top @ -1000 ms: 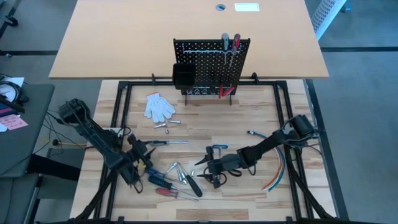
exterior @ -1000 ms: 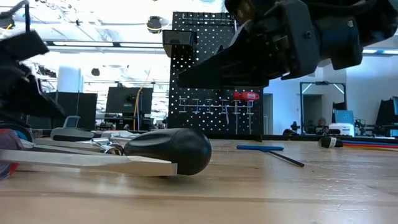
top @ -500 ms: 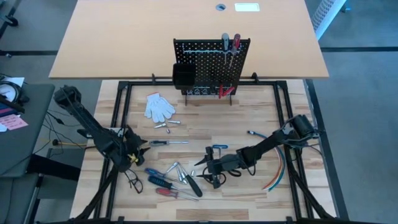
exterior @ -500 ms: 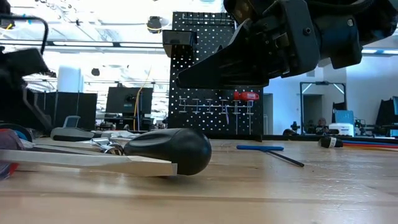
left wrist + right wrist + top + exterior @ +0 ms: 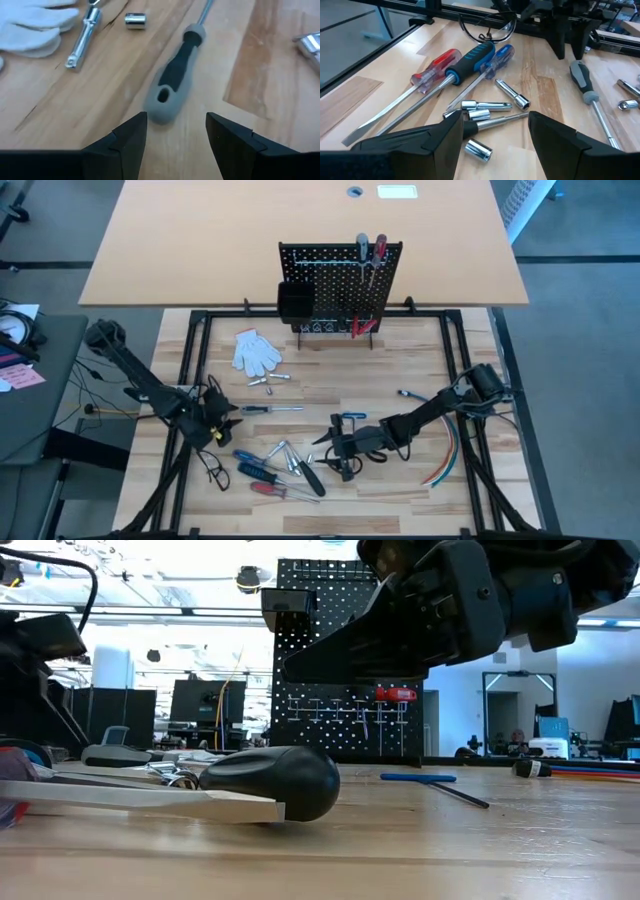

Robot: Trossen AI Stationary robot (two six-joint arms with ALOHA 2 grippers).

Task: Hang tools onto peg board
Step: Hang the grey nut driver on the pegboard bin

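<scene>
Hovering near the bench's left edge, the left gripper [image 5: 175, 131], jaws spread, is lining up on the grey-handled screwdriver [image 5: 172, 80]; next, closing on its handle. The right gripper [image 5: 492, 131] is waiting open mid-bench.

A tan desk [image 5: 300, 240] stands behind the wooden worktable [image 5: 320, 375] on grey floor [image 5: 580, 330]; beyond, dark monitors [image 5: 195, 700] under bright ceiling lights [image 5: 150, 565].

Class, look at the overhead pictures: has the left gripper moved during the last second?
Yes. The left gripper has swung away from the loose blue-handled screwdrivers, toward the grey-handled screwdriver.
</scene>
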